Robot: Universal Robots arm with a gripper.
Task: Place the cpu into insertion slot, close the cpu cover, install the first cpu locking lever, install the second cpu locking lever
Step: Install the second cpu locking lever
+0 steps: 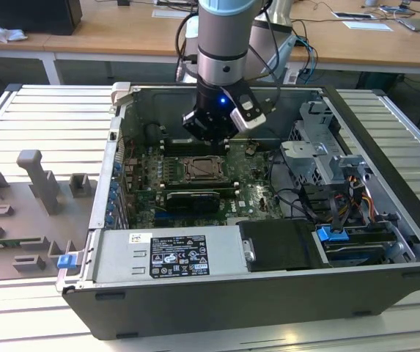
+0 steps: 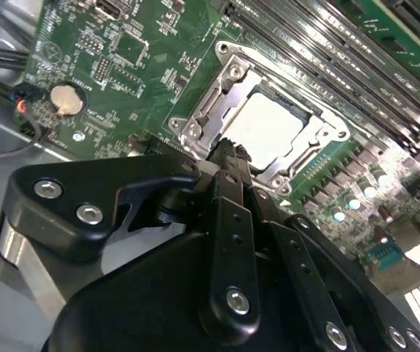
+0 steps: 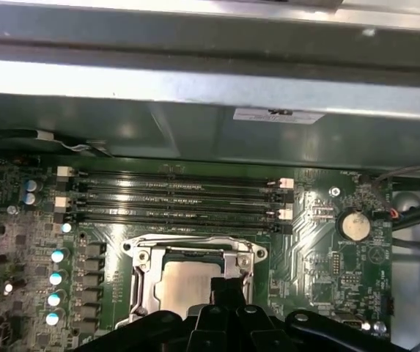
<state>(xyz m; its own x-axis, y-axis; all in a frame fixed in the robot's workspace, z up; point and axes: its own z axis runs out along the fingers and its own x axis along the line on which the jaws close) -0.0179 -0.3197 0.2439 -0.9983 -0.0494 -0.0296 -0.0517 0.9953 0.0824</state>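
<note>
Looking through the exterior view, I see the arm reaching down into the open computer case, which lies on its side on a slatted metal surface. My end effector hangs just above the green motherboard, over the far edge of the insertion slot. A long black graphics card lies just on the near side of the slot, and a grey fixture block sits on the surface at the exterior view's left.

In the second wrist view, the cpu lies flat inside the insertion slot, its pale metal top showing through the window of the cpu cover, which lies down around the chip. The end effector's black fingers look pressed together into one narrow tip, holding nothing, with that tip at the edge of the cover. A round coin battery sits on the board well apart from the slot.

In the first wrist view, the cpu again sits in the slot with the cover framing it. The fingertip overlaps one edge of the chip. The memory slots run just beyond the cover, and the battery lies off to one side.
</note>
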